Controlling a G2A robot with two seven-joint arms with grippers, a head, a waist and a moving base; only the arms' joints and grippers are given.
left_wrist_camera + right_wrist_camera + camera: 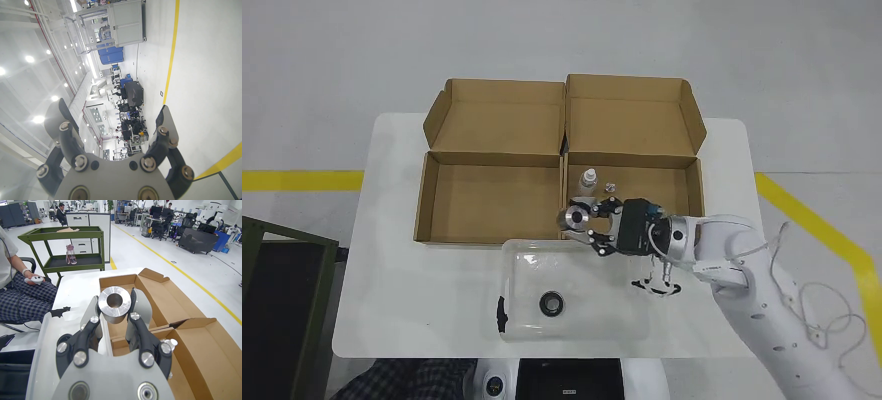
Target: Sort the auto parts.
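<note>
Right gripper (pixel 115 300) fingers clamped on metal sleeve (pixel 576 217), above the wall shared by cardboard boxes (pixel 563 185). Clear wall, centre over your chosen box, lower before release. Left gripper (pixel 115 113) fingers spread, empty.

"What sort of place is this?"

"A big robotics lab or factory hall. The pale floor (pixel 132 253) has yellow lines (pixel 189 277) painted across it, and there are rows of desks with monitors (pixel 157 209) and office chairs (pixel 186 220)."

"Anything more industrial?"

"Yes. There's a glass-walled machine enclosure (pixel 113 24), blue cabinets (pixel 111 55), a high ceiling with round lights (pixel 29 59) and a red pipe (pixel 54 56), a green cart (pixel 62 234), and white robots (pixel 215 213) at the far side."
</note>
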